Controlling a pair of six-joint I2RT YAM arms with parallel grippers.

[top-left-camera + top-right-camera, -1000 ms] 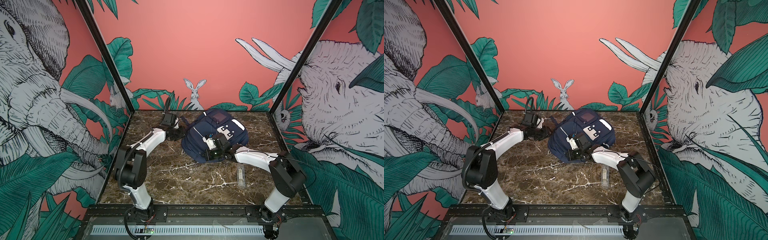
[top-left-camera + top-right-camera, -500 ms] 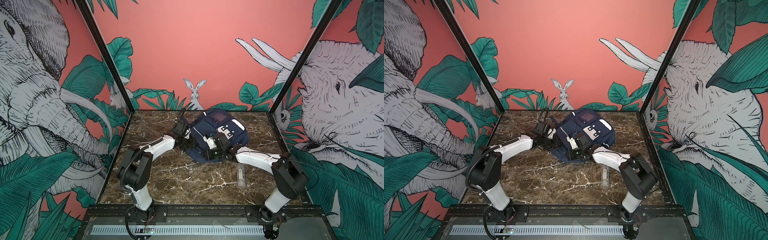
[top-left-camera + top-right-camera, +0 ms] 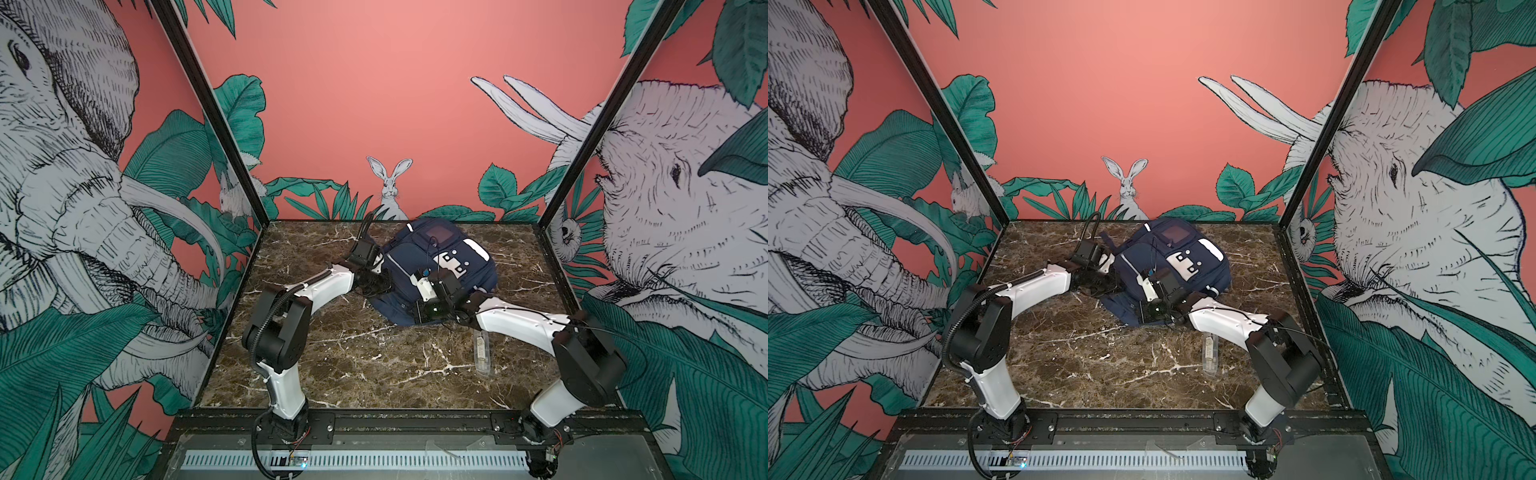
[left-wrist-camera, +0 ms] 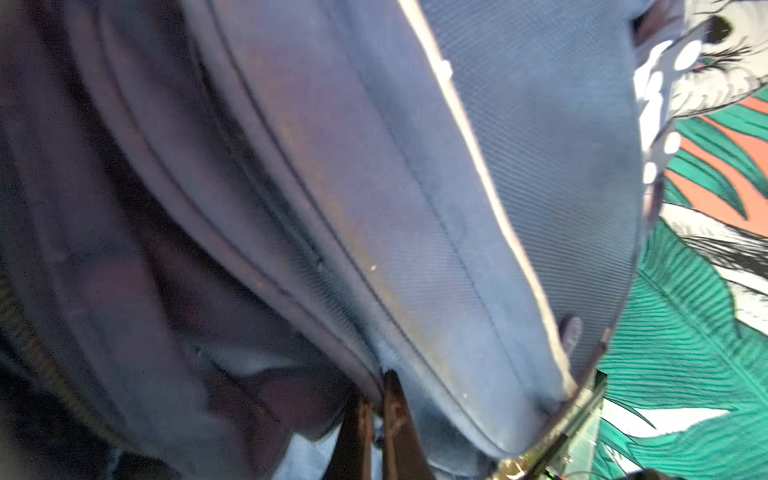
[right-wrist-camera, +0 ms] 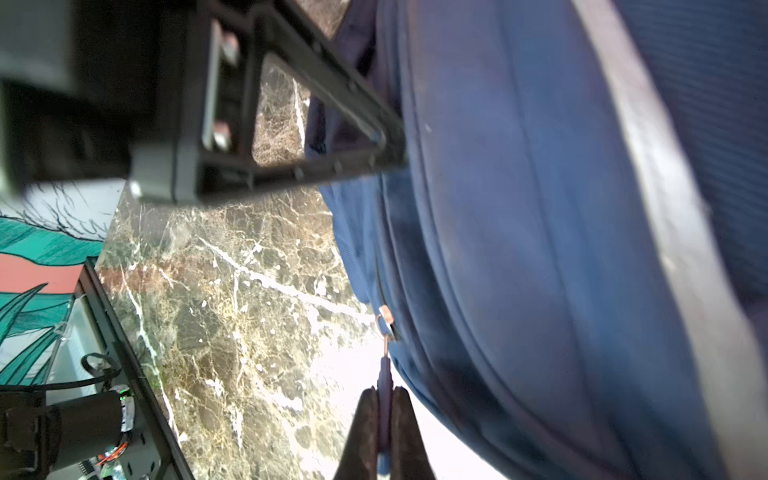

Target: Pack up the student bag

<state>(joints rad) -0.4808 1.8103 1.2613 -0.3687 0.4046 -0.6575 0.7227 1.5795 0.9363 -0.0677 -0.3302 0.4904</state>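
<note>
**Two grippers on the bag now, looks like zip time**

Left side first. A second ago the black parallel-jaw left gripper was already by the bag's left edge with its jaws apart. It has now swung in and snapped together on the left edge of the student bag. That's the big navy-blue fabric backpack with white trim patches, lying flat at the far middle of the brown marble tabletop. In the left wrist view the fingers are pinched on navy cloth right by a zip seam. It's blurry, so I can't tell how much fabric they've actually got.

Moving right, the black right gripper has budged only slightly, right and nearer. It's clamped on the small blue fabric zipper pull at the bag's near edge, with the coppery slider just past its tips.

Further right and nearer, a clear plastic pencil case lies on the marble beside the right arm, well apart from the bag, so packing isn't done.

My read is that the left side now anchors the cloth so the right can drag the zip without the whole bag sliding. If that pinch is shallow, it could slip.
</note>
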